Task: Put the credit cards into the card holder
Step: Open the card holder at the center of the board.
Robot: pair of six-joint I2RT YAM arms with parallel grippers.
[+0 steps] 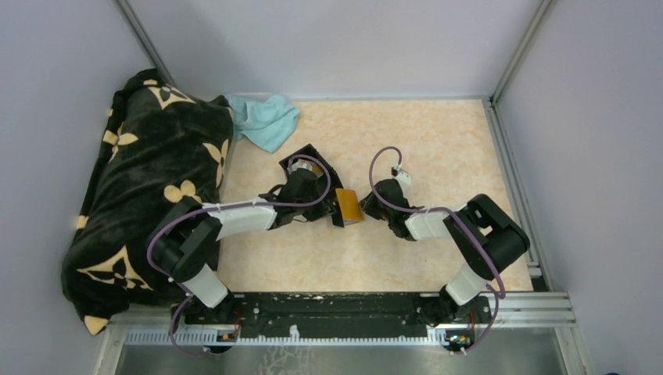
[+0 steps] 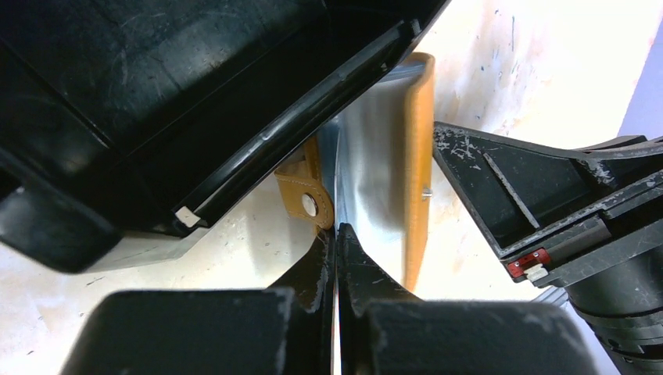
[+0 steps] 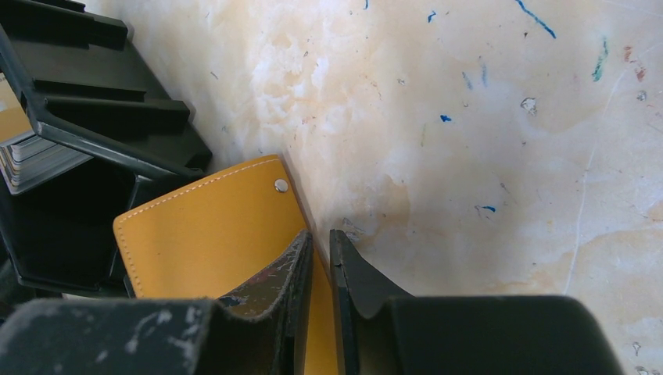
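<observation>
Orange card holder point(image 3: 211, 234) clamped by right gripper point(image 3: 320, 246); left gripper point(image 2: 336, 234) closed

Right gripper: its two black fingers stand only slightly apart, with the edge of one orange flap pinched between them. A small metal stud sits at that flap's far corner.

Left gripper: fingers pressed fully together. Their tips meet the lower edge of a pale grey sheet inside the holder; whether that is a card or the lining, I cannot tell.

The holder stands on edge on the marbled table point(image 3: 469, 117), between both grippers and just beside a black tray point(image 2: 156, 94). A stack of pale grey credit cards point(image 3: 31, 156) sits in the tray.
</observation>
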